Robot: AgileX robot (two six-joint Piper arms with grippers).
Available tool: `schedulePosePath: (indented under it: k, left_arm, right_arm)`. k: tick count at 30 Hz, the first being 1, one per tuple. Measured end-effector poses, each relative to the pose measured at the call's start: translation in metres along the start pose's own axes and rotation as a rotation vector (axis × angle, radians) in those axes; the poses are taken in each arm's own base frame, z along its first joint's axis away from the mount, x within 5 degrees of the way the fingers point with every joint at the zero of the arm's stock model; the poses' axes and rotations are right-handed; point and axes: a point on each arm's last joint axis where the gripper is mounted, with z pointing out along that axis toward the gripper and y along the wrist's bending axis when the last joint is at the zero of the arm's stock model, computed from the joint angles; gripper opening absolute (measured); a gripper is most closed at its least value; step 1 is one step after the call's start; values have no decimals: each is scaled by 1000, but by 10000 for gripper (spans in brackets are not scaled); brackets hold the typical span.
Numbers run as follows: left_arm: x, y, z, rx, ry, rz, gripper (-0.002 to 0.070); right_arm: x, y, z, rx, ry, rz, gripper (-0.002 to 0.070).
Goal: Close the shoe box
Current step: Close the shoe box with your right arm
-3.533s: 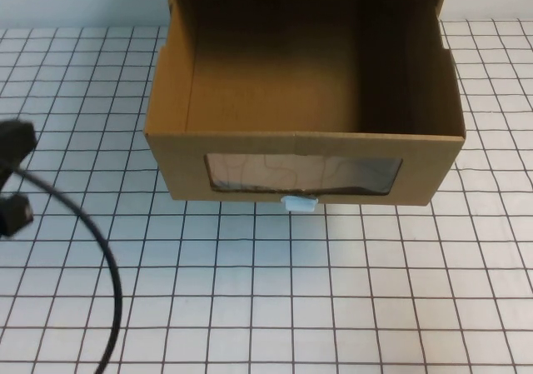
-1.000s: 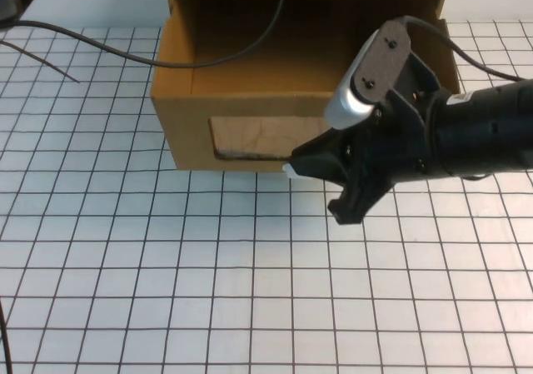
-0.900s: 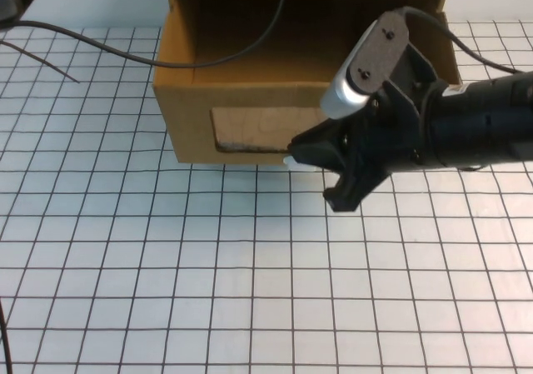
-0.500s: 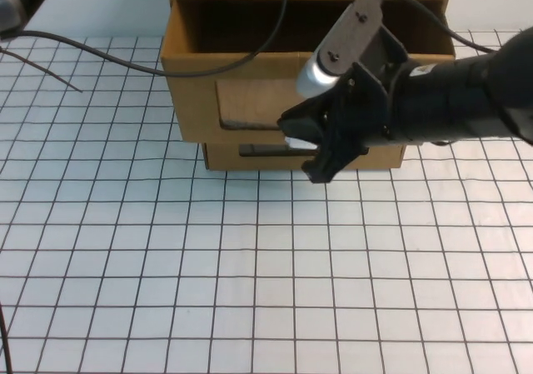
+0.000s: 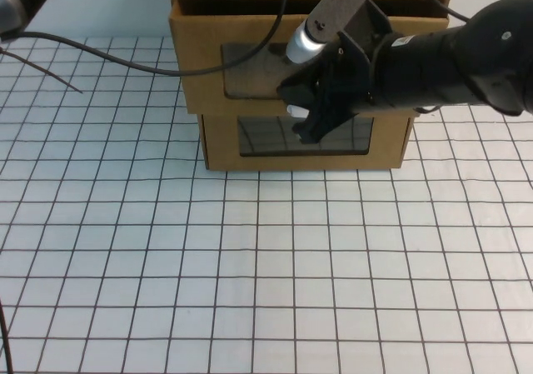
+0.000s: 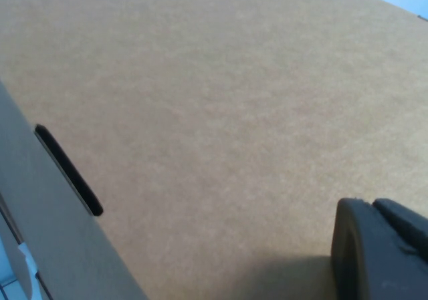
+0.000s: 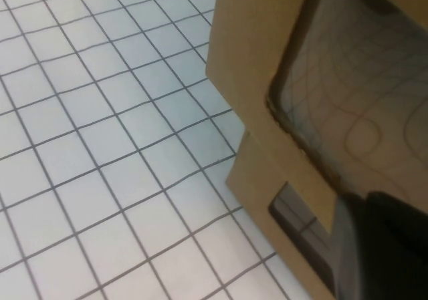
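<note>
Right hand (image 5: 301,117) against shoe box (image 5: 250,74) front, grip state unclear; box just beyond, push axis rearward; left hand (image 6: 381,253) on top, unclear.

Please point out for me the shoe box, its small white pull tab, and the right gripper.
shoe box (image 5: 200,74): high view, on the bare cardboard front left of the window.
white pull tab (image 5: 296,110): high view, on the tab's visible end.
right gripper (image 5: 306,114): high view, between its fingertips, against the box front.
</note>
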Motion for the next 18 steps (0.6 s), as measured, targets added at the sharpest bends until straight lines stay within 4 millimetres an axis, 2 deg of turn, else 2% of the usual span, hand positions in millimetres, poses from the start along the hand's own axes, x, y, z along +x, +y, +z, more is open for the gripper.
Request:
schedulePosePath:
  k: [10, 18]
  left_arm:
    - [0, 0, 0, 0, -4, -4, -2]
    - [-1, 3, -2, -4, -9, -11, -2]
  right_arm:
    - [4, -16, 5, 86, -13, 14, -13]
    - [-1, -37, 24, 119, -33, 19, -13]
